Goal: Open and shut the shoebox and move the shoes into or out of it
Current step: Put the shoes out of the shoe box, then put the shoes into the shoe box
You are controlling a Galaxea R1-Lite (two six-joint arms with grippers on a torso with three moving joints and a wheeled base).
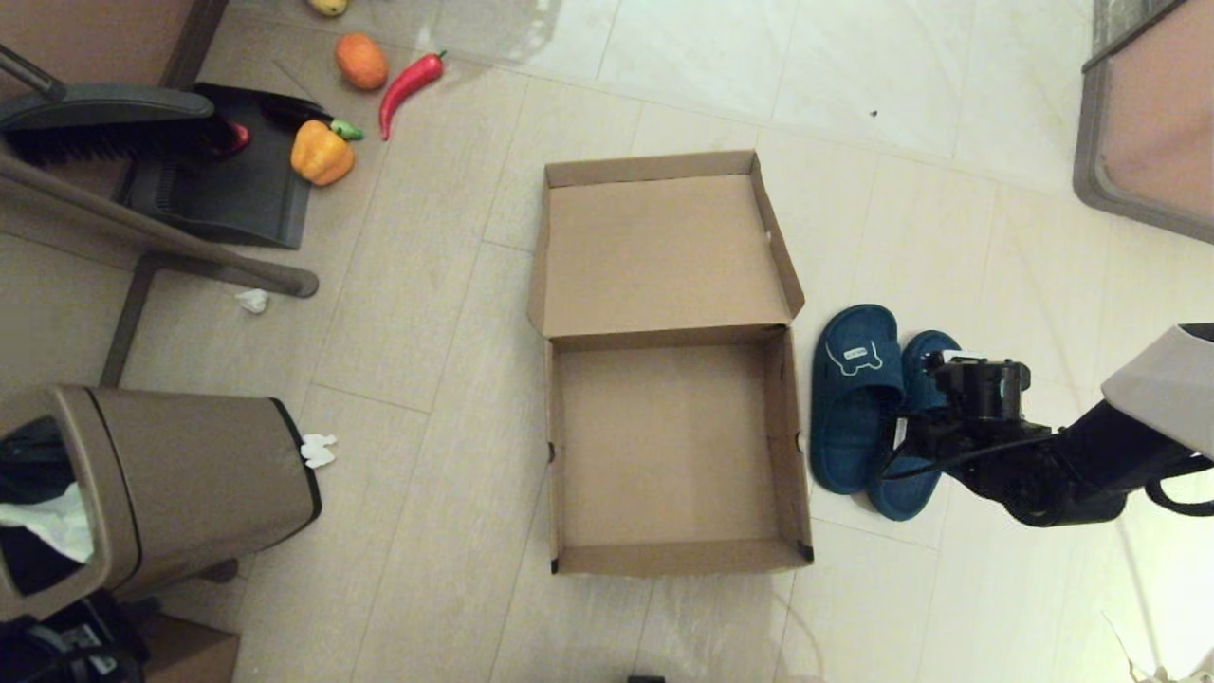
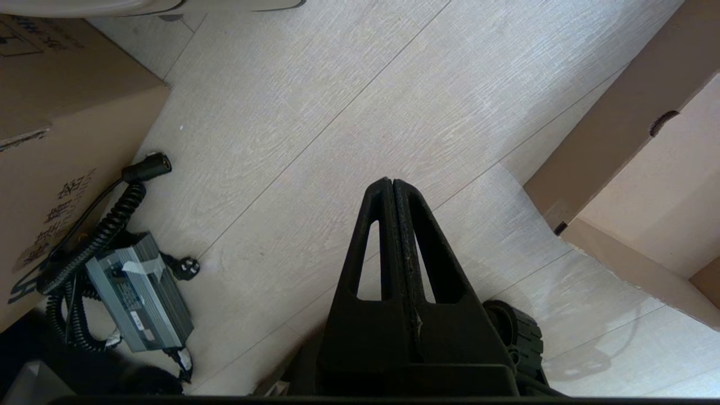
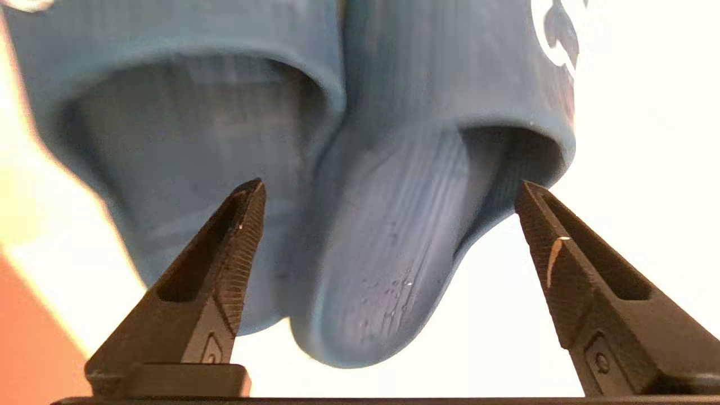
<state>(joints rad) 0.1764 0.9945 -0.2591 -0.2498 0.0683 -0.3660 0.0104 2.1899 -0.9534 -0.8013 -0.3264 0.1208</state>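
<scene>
The shoebox [image 1: 785, 446] lies open and empty on the floor, its hinged lid [image 1: 659, 251] folded flat behind it. Its corner also shows in the left wrist view as the shoebox [image 2: 635, 140]. The two teal-blue slippers [image 1: 851, 398] lie side by side on the floor, just right of the box. My right gripper [image 3: 388, 184] is open and hovers low over the heel ends of the slippers [image 3: 394, 253], touching neither. In the head view the right wrist [image 1: 977, 389] covers part of the right slipper. My left gripper [image 2: 392, 181] is shut and empty, parked over bare floor.
A brown trash bin [image 1: 161, 484] stands at the left, with a dustpan and brush [image 1: 228, 180] behind it. Toy vegetables [image 1: 322, 152] lie at the back left. A printed carton [image 2: 56, 140] and a charger [image 2: 135, 292] sit near the left arm. Furniture [image 1: 1148, 123] fills the back right.
</scene>
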